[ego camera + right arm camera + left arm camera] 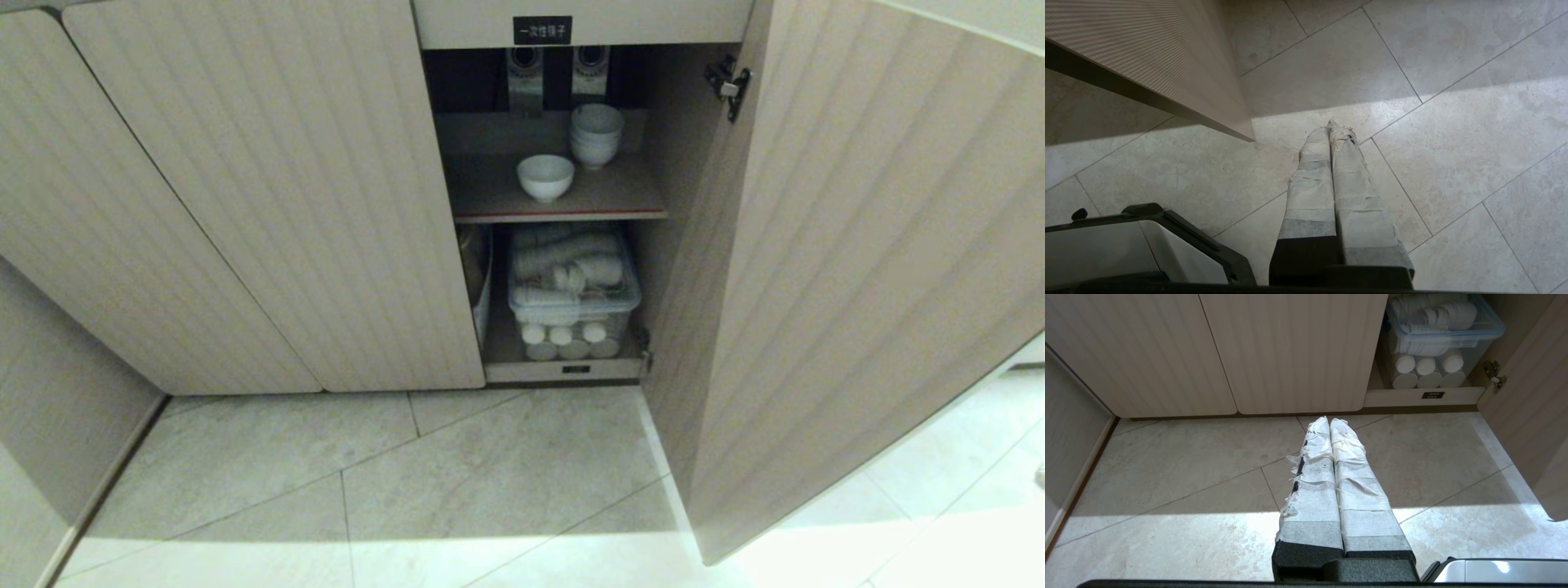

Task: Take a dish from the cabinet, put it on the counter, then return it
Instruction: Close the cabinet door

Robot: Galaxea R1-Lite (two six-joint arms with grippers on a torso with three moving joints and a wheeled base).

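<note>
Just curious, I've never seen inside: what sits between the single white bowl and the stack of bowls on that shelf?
Nothing: in the head view, bare shelf separates the dish from the stack of bowls behind it.

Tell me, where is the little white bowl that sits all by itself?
In the head view, the bowl sits on the upper shelf of the open cabinet, just left of and in front of the stack of bowls.

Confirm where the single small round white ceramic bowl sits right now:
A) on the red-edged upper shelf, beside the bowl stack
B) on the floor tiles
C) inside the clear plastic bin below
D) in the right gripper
A: the single small round white ceramic bowl stands on the red-edged upper shelf of the open cabinet, beside the bowl stack.
</note>
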